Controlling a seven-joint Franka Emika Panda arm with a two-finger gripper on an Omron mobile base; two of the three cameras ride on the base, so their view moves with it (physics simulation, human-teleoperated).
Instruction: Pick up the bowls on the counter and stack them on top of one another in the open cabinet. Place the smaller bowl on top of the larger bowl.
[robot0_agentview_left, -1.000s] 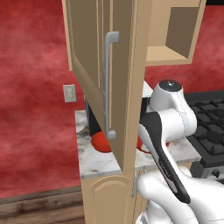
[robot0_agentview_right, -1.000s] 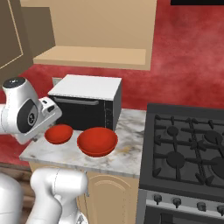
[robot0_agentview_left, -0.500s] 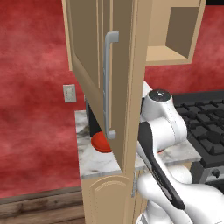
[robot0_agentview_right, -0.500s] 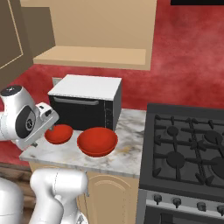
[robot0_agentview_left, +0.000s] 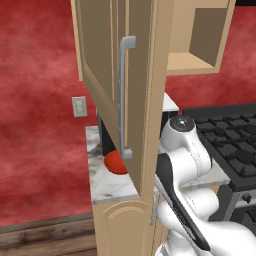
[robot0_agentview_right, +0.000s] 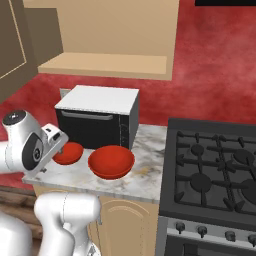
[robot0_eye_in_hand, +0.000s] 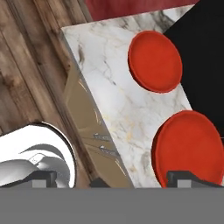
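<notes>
Marble table (robot0_agentview_right: 145, 172) | small bowl (robot0_agentview_right: 67, 153) left, large bowl (robot0_agentview_right: 111, 161) just right of it, both before microwave (robot0_agentview_right: 97, 116) | cabinet (robot0_agentview_right: 107, 37) above | end effector (robot0_eye_in_hand: 111, 180) wide open, empty, above table's near edge

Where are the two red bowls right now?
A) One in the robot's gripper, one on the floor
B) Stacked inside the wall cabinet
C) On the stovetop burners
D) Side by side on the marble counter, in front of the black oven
D: the smaller bowl and the larger bowl sit apart on the counter, before the black oven.
</notes>
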